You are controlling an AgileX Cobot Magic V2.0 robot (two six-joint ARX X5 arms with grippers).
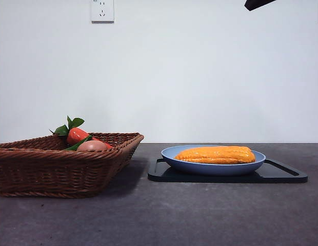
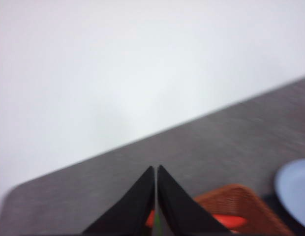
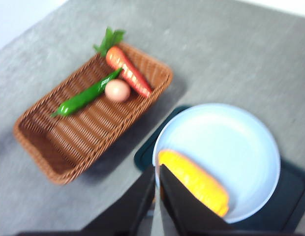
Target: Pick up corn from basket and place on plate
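The orange-yellow corn (image 1: 216, 154) lies lengthwise in the light-blue plate (image 1: 213, 167), right of the wicker basket (image 1: 56, 169). In the right wrist view my right gripper (image 3: 157, 169) hangs high above the table, shut and empty, with the corn (image 3: 194, 182) and plate (image 3: 226, 142) beneath it and the basket (image 3: 93, 123) off to one side. My left gripper (image 2: 156, 169) is also shut on nothing, raised over the basket (image 2: 241, 206), with the plate's rim (image 2: 295, 189) at the picture's edge.
The plate sits on a flat black tray (image 1: 282, 174). In the basket lie a red leafy item (image 3: 129, 73), a green pepper (image 3: 86, 97) and a pinkish-brown round item (image 3: 117, 90). A black arm tip (image 1: 259, 4) shows at the front view's top right.
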